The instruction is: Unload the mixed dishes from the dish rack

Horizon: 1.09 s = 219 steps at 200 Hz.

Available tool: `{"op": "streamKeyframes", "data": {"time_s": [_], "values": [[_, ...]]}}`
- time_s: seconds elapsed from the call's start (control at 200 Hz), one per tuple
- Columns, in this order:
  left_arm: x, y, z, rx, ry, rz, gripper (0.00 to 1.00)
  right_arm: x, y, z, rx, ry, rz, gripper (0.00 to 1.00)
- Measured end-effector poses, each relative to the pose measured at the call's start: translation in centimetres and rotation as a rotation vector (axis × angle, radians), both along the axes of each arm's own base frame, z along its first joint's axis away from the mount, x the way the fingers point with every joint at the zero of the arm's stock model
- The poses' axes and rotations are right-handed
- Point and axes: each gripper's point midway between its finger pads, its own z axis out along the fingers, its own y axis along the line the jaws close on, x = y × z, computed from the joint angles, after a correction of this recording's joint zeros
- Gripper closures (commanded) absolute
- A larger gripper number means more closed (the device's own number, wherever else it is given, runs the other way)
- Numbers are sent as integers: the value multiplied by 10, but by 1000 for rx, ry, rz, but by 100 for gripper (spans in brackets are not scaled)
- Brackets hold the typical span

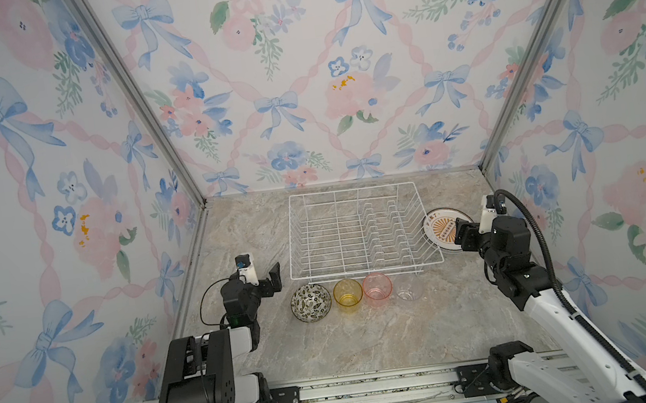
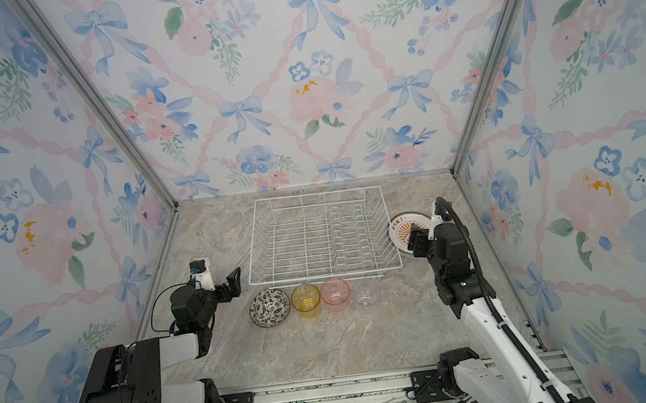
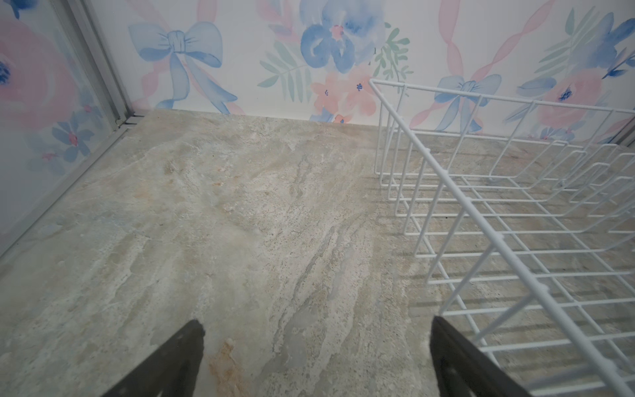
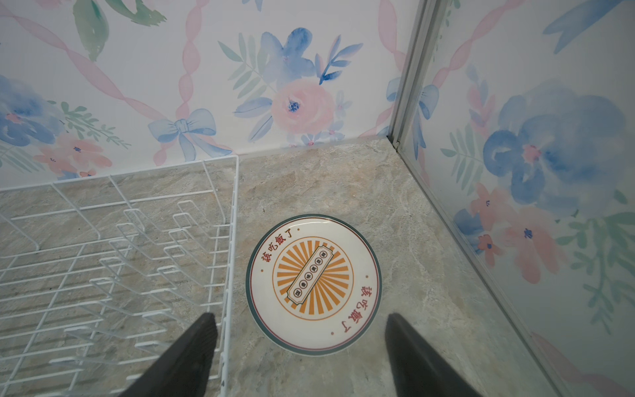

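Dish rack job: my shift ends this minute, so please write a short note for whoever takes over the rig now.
Left gripper: open, empty, beside the left end of the dish rack.
Right gripper: open, empty, raised well above the table, by the plate.
Plate: flat on the table, right of the rack.
Bowl, yellow tumbler, pink tumbler, clear tumbler: upright in a row on the table in front of the rack.
Done: no dish is left in the rack.
Left: nothing visible to unload. Only one plate shows; I cannot tell whether others lie under it.
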Motion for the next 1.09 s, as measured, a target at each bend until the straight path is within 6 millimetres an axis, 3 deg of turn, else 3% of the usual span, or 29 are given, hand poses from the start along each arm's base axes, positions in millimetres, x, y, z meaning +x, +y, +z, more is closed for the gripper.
{"op": "streamKeyframes", "data": {"time_s": [0.09,0.235,0.495,0.805,0.99,1.01,1.03,1.095], "values": [[1,-1,5,25,-63,4,2,2,-5,-17,-14,4,-25,16],[-8,1,-22,46,-29,29,2,5,-11,-50,-39,13,-57,14],[5,2,3,69,-122,42,2,18,-20,-80,-93,6,-103,13],[6,-2,4,94,-129,33,2,34,-22,-142,-174,32,-99,12],[6,-2,4,94,-129,32,2,44,-17,-153,-200,44,-72,10],[6,-2,4,94,-129,33,2,45,-17,-152,-195,44,-71,9],[6,-2,5,94,-129,33,2,47,-17,-151,-191,39,-68,0],[6,-2,4,94,-129,33,2,51,-22,-144,-177,15,-76,3]]}}
